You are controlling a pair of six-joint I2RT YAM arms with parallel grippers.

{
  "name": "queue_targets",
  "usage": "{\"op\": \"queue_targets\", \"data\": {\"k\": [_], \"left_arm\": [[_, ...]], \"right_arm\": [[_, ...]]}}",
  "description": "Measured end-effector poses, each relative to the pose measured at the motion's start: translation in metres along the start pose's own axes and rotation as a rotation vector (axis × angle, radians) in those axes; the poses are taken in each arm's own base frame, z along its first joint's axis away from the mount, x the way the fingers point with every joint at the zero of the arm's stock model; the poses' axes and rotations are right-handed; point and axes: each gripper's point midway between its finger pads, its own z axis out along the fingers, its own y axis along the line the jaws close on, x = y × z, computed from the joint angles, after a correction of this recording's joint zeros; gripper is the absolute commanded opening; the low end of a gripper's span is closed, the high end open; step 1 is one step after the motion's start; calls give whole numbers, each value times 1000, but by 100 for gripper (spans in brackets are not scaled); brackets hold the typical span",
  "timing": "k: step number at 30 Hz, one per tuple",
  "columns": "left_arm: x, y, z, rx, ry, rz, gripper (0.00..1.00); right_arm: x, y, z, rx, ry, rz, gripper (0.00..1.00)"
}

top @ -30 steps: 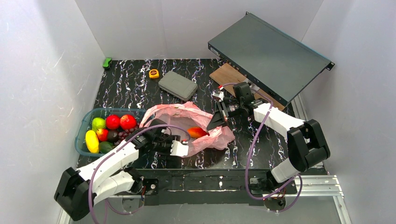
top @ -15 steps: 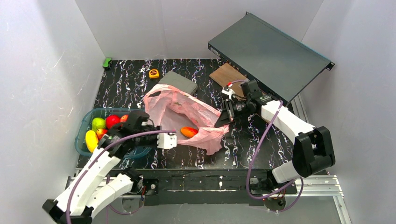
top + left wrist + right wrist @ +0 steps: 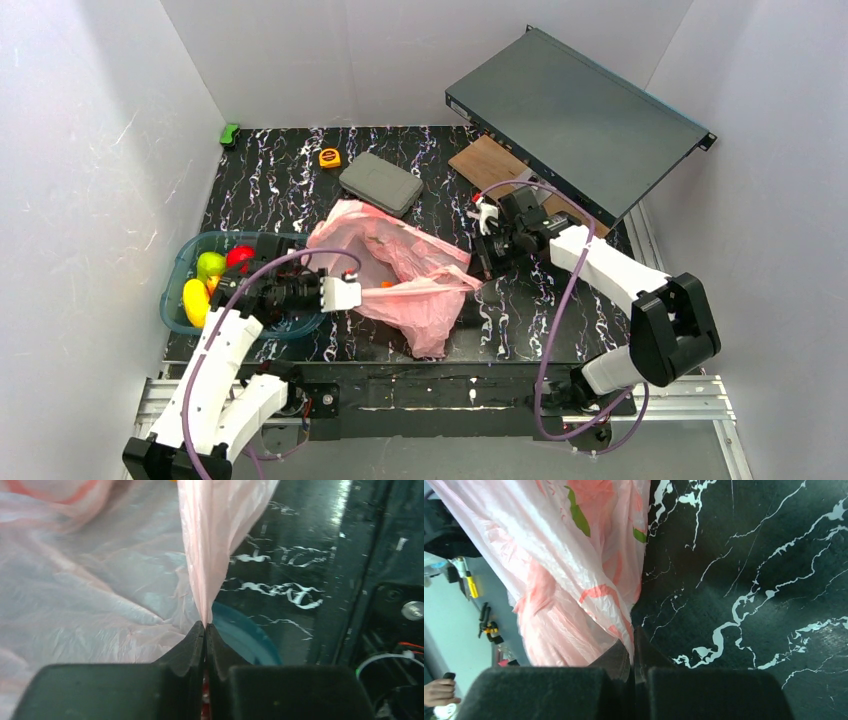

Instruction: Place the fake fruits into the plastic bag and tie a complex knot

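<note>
**A:** Claw states?

**B:** Left claw is pressed together on a fold of the bag, and the film runs straight out of its tips. Right claw is likewise pinching the bag's opposite edge. Neither is spread.

**A:** Bag position?

**B:** It lies on the desk, between the two claws. The gripped edge is pulled into a taut band. Its long axis runs left to right, claw to claw. The loose body bulges to the far side of that band and sags toward the desk's near edge.

**A:** Fruits?

**B:** They sit in the tub at the far left, beneath the left forearm; yellow-green, red and yellow ones show. An orange speck under the band may be a fruit already inside, but it is too small to tell.

**A:** What does the next move turn on?

**B:** Judgement only. The mouth gapes open on the far side of the taut band. The tub lies on the far side of the left claw from the bag, well apart from the right claw. So the left arm is the nearer picker and the right would hold the mouth. The knot is not begun
</note>
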Motion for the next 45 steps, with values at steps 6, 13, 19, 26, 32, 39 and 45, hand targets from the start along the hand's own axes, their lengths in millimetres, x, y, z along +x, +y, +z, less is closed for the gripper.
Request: {"op": "queue_targets", "data": {"k": [6, 13, 19, 26, 32, 39, 45], "left_arm": [[-10, -8, -9, 21, -27, -151, 89], [-65, 67, -66, -180, -215, -566, 98], [-25, 109, -111, -459, -226, -976, 98], [100, 128, -91, -480, -43, -1454, 88], [143, 97, -27, -244, 69, -1631, 87], [148, 87, 1, -211, 86, -1688, 94], [160, 91, 27, -205, 110, -1744, 93]], "right_arm": [[11, 3, 3, 35, 0, -69, 1], [8, 4, 7, 50, -11, -91, 1], [7, -1, 9, 70, -16, -84, 1], [7, -3, 8, 74, -17, -66, 1], [6, -4, 8, 77, -21, -56, 1], [5, -5, 7, 78, -24, -50, 1], [5, -5, 7, 78, -24, -49, 1]]}}
